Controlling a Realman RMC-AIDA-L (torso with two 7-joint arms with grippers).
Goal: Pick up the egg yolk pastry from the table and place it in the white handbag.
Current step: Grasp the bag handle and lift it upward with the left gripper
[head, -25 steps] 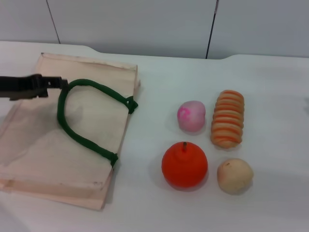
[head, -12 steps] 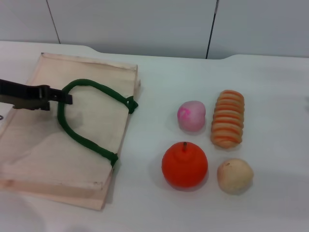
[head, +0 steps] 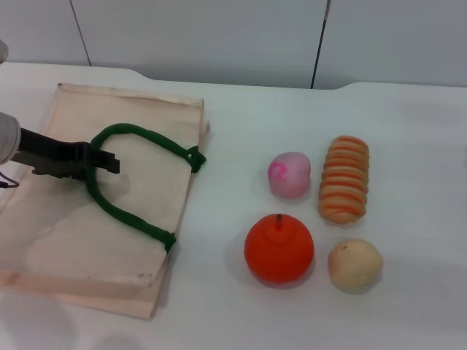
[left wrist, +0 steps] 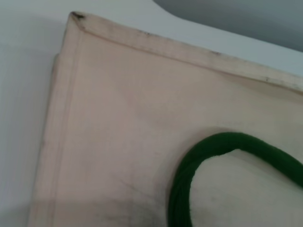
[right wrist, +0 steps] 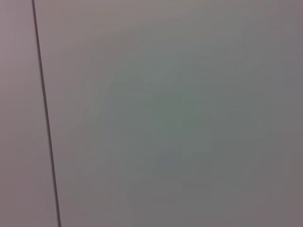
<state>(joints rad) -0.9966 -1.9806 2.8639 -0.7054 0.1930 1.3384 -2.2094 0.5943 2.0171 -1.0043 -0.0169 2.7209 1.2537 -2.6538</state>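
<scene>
Over the flat cream canvas white handbag (head: pixel 109 211) w/ its dark green rope handle (head: pixel 124 189), the left gripper (head: pixel 106 162) sits right at the handle's curve; can't tell if it's clamped or released. Right arm isn't visible. The small round tan egg yolk pastry (head: pixel 354 265) rests well apart, just beside the orange fruit (head: pixel 279 249). Likely step: lift handle to open the bag — grab the rope only, not the cloth, & raise gently.

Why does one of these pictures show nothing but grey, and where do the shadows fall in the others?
Right wrist view: only a plain grey panel with one dark seam. Head view: soft, even light; the orange fruit and egg yolk pastry cast faint shadows. Left wrist view: the white handbag fills it at close range, darkening under its green handle.
</scene>
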